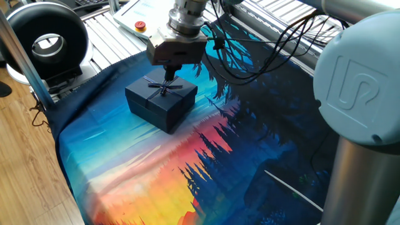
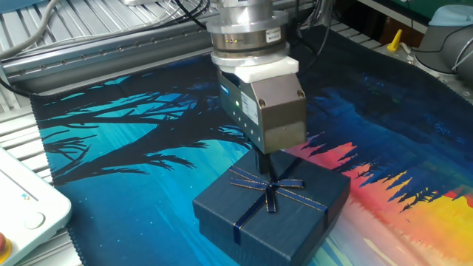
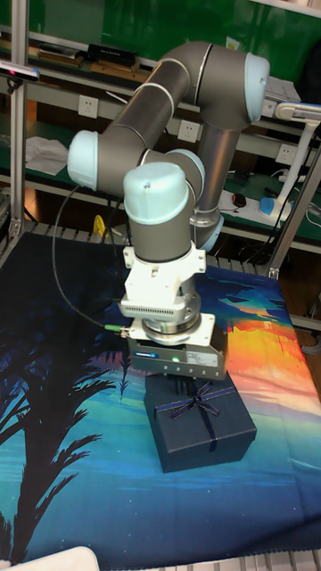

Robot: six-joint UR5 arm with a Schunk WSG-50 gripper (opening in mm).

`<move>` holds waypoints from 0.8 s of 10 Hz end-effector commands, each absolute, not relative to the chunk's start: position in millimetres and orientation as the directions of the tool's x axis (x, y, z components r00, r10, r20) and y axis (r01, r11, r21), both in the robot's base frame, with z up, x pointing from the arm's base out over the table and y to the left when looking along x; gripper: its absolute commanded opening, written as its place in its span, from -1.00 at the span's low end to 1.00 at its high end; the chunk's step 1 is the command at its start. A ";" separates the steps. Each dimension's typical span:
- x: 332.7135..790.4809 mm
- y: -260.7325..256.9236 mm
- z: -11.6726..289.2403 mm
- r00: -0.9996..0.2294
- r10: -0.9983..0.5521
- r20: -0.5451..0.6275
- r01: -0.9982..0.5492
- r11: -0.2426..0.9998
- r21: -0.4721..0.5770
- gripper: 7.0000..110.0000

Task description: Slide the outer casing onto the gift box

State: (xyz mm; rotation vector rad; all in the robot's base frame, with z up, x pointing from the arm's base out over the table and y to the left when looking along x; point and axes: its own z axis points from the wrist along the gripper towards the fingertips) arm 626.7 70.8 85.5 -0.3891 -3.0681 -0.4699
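Tall fixed view: 1 outer casing [image 3: 201, 430], 1 pincer [image 3: 185, 384] above.

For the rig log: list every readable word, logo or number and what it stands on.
"UR": embossed logo on the joint cap.
Too small to read: sticker on the wrist flange.
Blurred: blue mark on the white pendant.
No text: casing.

The outer casing [image 1: 161, 100], a dark navy square cardboard cover, sat flat and closed in the upper left of one fixed view, lower centre of the other [image 2: 272, 205]. A thin ribbon bow [image 2: 268, 185] crossed its top. No tray showed beneath it.
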 end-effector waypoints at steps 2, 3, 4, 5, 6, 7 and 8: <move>627.1 10.1 86.5 -0.985 0.171 -0.012 0.168 0.979 0.118 -1.00; 630.5 -2.5 85.5 -0.986 0.160 -0.035 0.158 0.985 0.070 -1.00; 633.9 -5.6 85.5 -0.987 0.151 -0.051 0.148 0.987 0.060 -1.00; 635.1 -9.0 85.4 -0.987 0.152 -0.057 0.150 0.988 0.047 -1.00; 633.5 -11.7 85.3 -0.986 0.159 -0.053 0.157 0.987 0.036 -1.00; 633.2 -4.4 85.5 -0.987 0.154 -0.047 0.151 0.986 0.064 -1.00; 634.3 -3.3 85.7 -0.990 0.134 -0.052 0.130 0.989 0.068 -1.00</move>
